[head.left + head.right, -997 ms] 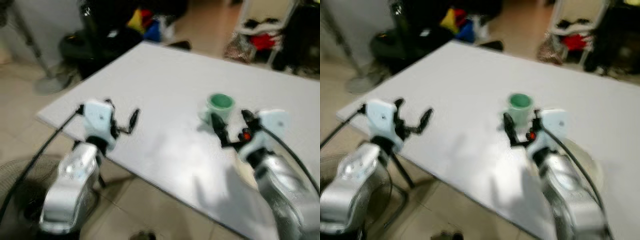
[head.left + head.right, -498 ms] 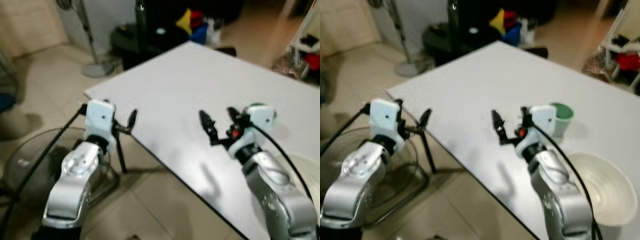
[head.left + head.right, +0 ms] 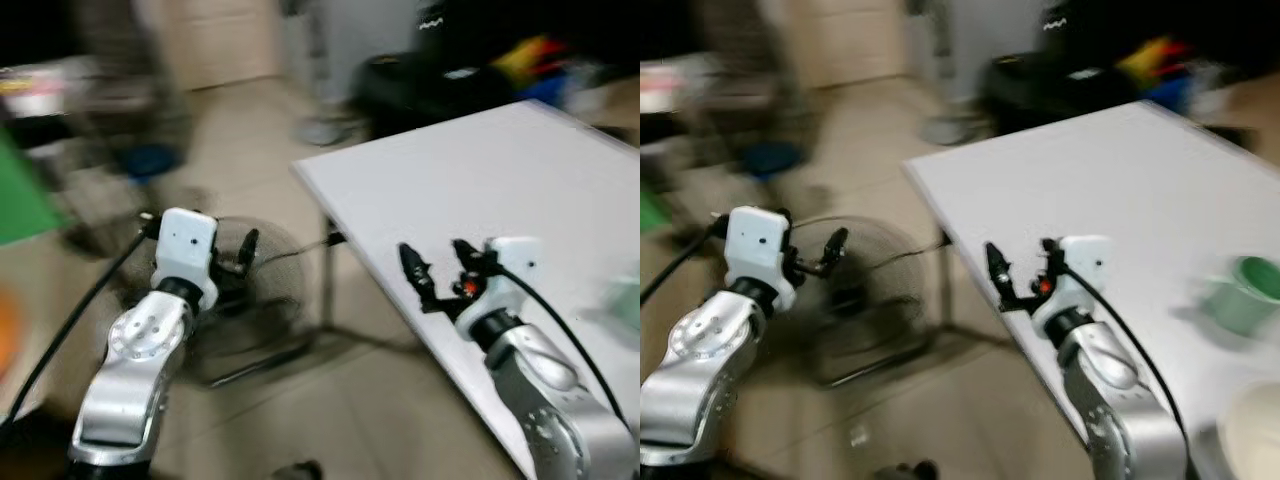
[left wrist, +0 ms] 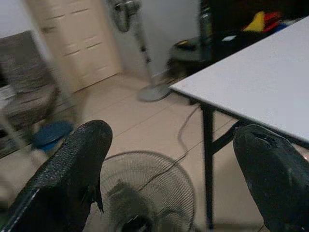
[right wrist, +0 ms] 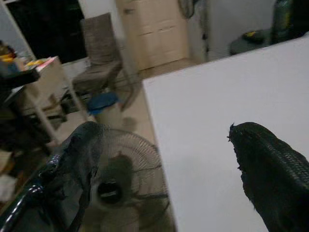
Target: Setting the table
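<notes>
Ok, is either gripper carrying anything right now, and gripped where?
Nothing is held. The left gripper and right gripper are both open and empty; the green cup stands apart on the white table.

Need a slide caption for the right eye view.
Right tool open over white table edge; green cup sits farther right.

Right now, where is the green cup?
In the right eye view the green cup stands on the white table at the robot's far right, beyond the right pincer and just behind a pale bowl's rim.
</notes>
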You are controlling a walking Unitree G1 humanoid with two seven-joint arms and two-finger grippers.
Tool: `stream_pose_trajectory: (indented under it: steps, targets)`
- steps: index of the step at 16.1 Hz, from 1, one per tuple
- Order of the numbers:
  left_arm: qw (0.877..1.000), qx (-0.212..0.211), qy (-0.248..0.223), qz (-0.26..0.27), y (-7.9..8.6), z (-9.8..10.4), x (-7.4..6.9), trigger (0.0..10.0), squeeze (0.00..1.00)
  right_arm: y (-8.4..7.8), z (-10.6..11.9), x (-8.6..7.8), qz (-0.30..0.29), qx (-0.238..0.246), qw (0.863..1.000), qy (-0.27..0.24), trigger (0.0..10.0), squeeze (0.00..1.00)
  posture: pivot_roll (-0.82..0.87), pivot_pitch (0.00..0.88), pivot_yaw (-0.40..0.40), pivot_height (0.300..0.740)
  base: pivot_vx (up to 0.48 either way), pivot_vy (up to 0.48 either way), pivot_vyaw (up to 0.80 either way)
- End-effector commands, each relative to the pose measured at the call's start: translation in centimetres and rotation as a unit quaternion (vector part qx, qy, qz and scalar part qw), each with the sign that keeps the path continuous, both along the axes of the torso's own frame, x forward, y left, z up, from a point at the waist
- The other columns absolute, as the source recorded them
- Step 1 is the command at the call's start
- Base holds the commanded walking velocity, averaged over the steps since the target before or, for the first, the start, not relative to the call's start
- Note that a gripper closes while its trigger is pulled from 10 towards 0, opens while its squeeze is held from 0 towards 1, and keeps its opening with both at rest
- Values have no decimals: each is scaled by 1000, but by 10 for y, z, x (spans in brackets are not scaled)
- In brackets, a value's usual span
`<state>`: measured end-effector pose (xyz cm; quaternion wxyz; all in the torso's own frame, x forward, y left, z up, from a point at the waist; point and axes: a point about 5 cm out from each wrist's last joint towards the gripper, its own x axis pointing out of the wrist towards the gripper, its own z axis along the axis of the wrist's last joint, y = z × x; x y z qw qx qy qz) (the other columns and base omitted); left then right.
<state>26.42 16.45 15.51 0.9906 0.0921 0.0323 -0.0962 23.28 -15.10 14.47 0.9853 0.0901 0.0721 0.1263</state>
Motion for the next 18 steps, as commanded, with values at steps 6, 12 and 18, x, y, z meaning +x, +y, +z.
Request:
stream_pose_trajectory:
  steps: [6,12,18]
  targets:
    - [1000,-5,-2,-9,-7,2,2,10000,0,-4,3,3,-23,1,1000,-8,10000,1000,77,0,56,740,0,0,800]
    - [1000,-3,-2,-10,-8,2,0,10000,0,-2,1,5,-25,2,1000,-1,10000,1000,94,0,45,740,0,276,667]
    - [1000,2,-2,-10,-4,3,-1,10000,0,0,-5,8,-36,-43,998,14,10000,1000,91,0,47,740,0,359,0]
